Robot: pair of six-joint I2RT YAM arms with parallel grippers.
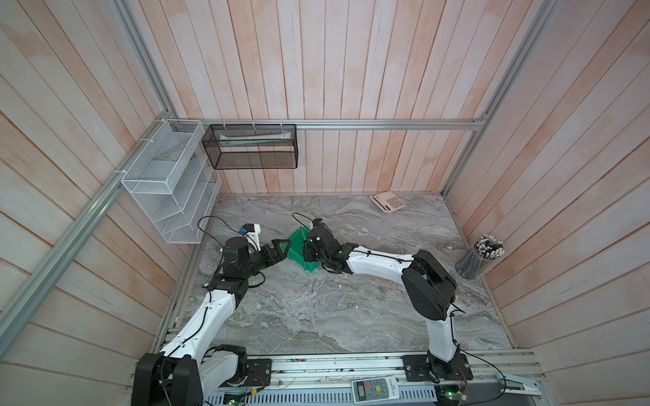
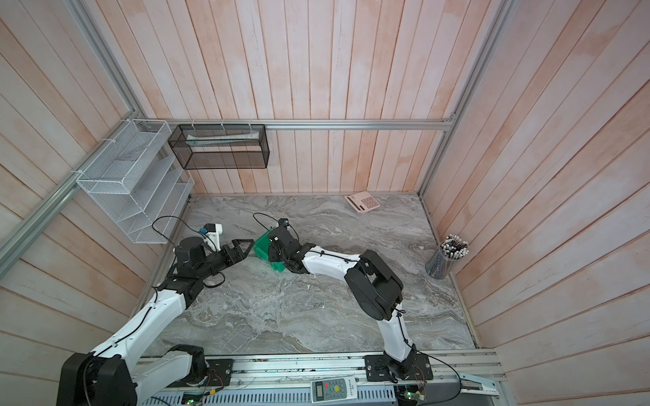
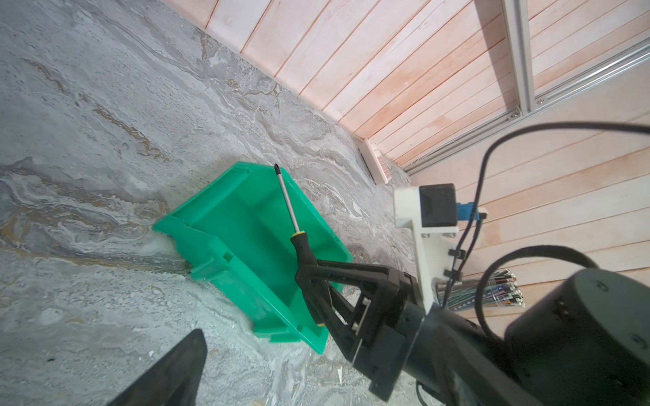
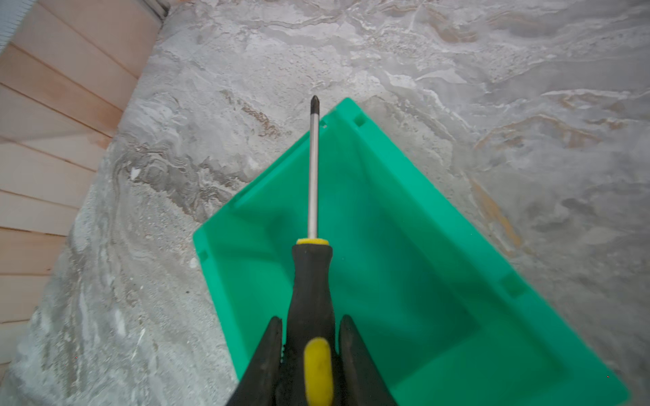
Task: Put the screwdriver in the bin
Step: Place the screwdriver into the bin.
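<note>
In both top views the bin (image 1: 297, 246) (image 2: 262, 246) stands askew on the marbled surface (image 1: 316, 316), at about 10 o'clock from the surface's middle. The right arm (image 1: 373, 263) reaches in from 3 o'clock. Its wrist covers much of the bin and hides the screwdriver. The left gripper (image 1: 285, 250) sits just at the bin's 9 o'clock side, jaws spread wide and holding nothing. A pink calculator (image 1: 387, 203) lies toward 1 o'clock on the surface, and a cup of pens (image 1: 475, 262) stands at 3 o'clock.

In the left wrist view the right gripper (image 3: 311, 276) is clamped on the black-and-yellow handle of the screwdriver (image 3: 297, 242). It holds the tool over the bin's open inside, with the shaft slanting across it. Both left fingers show, apart from the bin.

In the right wrist view both fingers (image 4: 271, 351) pinch the handle. The shaft points out over the bin, and its tip shows beside a rim corner.
</note>
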